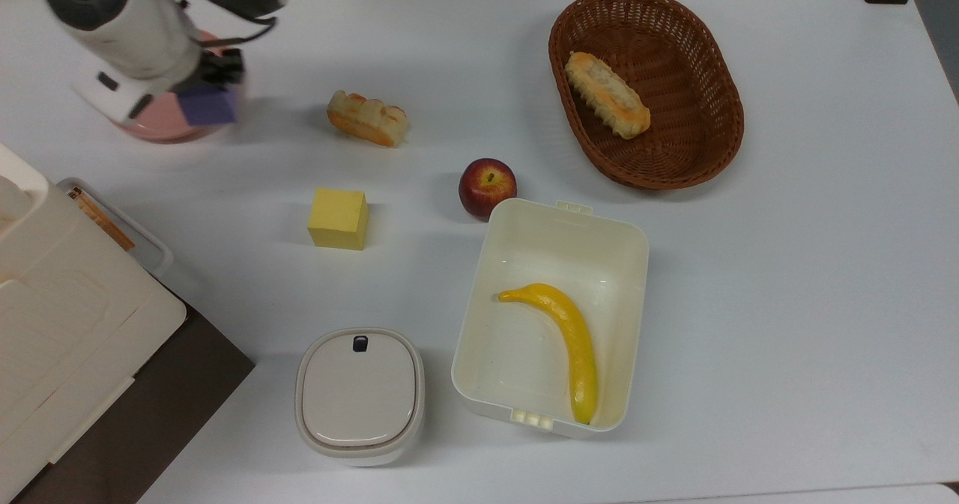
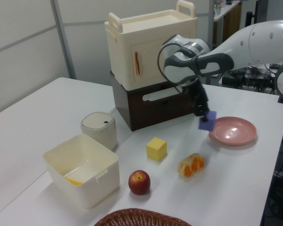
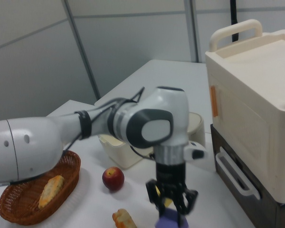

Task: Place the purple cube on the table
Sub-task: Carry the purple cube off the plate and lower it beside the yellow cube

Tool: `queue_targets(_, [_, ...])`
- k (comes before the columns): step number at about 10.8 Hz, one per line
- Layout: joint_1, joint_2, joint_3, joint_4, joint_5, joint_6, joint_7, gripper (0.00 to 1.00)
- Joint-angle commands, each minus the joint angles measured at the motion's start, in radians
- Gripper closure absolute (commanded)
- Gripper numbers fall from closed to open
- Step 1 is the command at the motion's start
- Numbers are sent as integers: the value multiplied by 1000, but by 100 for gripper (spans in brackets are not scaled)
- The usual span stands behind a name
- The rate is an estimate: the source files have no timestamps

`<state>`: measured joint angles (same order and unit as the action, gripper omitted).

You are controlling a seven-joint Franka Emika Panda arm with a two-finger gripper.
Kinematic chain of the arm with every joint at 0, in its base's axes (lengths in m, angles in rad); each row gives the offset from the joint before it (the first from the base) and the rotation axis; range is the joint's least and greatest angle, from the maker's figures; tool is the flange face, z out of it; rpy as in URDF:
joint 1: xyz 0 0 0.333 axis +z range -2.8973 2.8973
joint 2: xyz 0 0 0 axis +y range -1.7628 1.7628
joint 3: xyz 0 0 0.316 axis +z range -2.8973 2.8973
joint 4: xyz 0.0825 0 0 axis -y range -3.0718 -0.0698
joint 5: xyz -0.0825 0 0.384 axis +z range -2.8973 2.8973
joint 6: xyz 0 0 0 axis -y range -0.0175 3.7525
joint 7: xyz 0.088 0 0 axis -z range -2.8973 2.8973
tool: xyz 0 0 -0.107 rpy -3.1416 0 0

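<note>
Matte purple cube (image 1: 207, 105) (image 2: 207, 120) (image 3: 171, 220), tilted, held in the air above the white table (image 1: 787, 264) (image 2: 33, 113), near its edge

a robot lab: grey partition walls (image 2: 28, 42), a white tabletop (image 1: 787, 302), toy food like the banana (image 1: 569, 347).
</note>
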<state>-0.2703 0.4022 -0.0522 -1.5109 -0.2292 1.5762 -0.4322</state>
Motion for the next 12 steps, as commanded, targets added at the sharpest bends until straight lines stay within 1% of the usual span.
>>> queue_targets(1, [83, -32, -9, 26, 146, -28, 131, 72])
queue_targets(2, [120, -31, -9, 26, 171, -27, 182, 71])
queue_targets(4, [193, -25, -9, 21, 174, -18, 248, 65])
queue_targets(5, [215, -23, -9, 20, 174, -16, 276, 47])
queue_targets(6, [235, -23, -9, 20, 172, -13, 317, 0])
queue_targets(9, [243, -45, -3, 28, 174, -25, 339, 0])
queue_targets(12, [243, -126, 17, 76, 171, -27, 333, 0])
